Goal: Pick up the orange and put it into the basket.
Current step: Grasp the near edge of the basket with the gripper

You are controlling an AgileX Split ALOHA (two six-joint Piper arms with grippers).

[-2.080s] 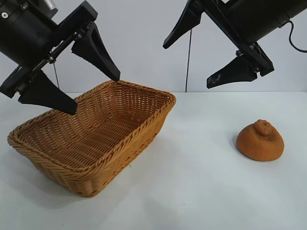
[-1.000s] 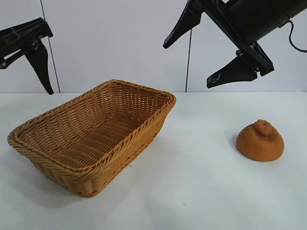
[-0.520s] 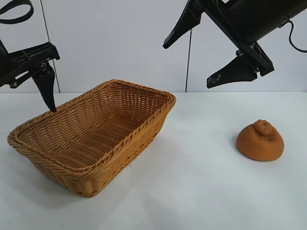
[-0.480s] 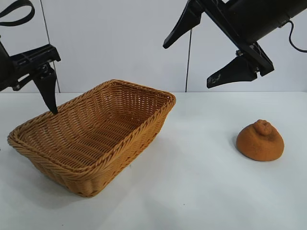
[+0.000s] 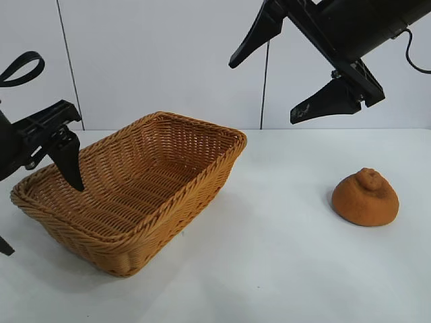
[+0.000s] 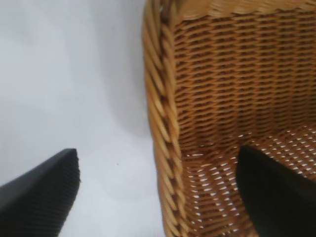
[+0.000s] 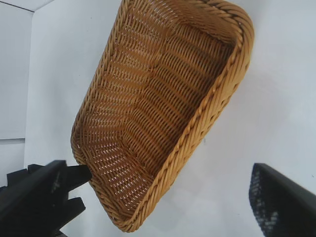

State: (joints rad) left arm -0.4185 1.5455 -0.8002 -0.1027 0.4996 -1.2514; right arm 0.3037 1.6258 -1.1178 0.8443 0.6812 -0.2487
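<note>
The orange is sitting alone on the table at the right, well apart from the basket, knobby bump up and nothing touching it. The basket is lying left of centre, empty as far as its visible weave shows. Above and between them the right gripper is hanging high with its fingers spread wide, holding nothing and pointing down toward the left, so the pick is not yet begun. The left gripper is sitting low at the basket's left end with fingers spread, one finger inside the rim and the other outside on the table side (seemingly set to steady the basket). To do the pick well, the right gripper should be coming over the orange and straddling its broad lower body, not the bump, before the fingers are closing, since the rough dome could be rolling off a shallow pinch.
</note>
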